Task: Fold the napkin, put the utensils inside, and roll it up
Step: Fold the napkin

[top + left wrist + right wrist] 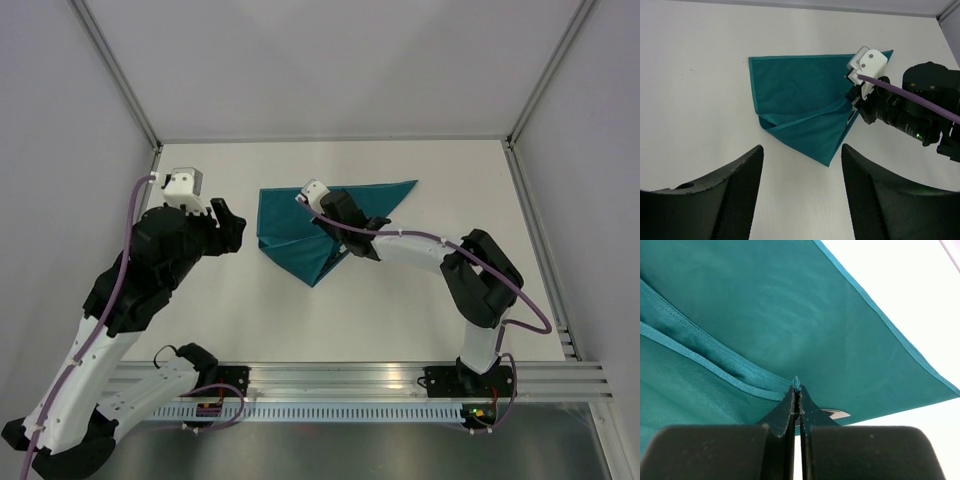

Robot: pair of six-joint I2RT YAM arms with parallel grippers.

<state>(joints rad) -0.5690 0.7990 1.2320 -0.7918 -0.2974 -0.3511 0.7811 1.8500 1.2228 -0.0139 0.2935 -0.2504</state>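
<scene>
The teal napkin [290, 228] lies partly folded on the white table, with one flap lifted. My right gripper [338, 232] is shut on the cloth's hemmed edge [796, 382] and holds it slightly raised. In the right wrist view the napkin [790, 305] fills the frame, and a small silvery piece [836, 413] peeks out under its edge; I cannot tell whether it is a utensil. No other cutlery shows. My left gripper [228, 225] is open and empty, above bare table left of the napkin [795, 95], its fingers [740, 185] spread wide.
The white table [400, 310] is enclosed by grey walls with metal corner posts [120, 75]. An aluminium rail [360, 380] runs along the near edge by the arm bases.
</scene>
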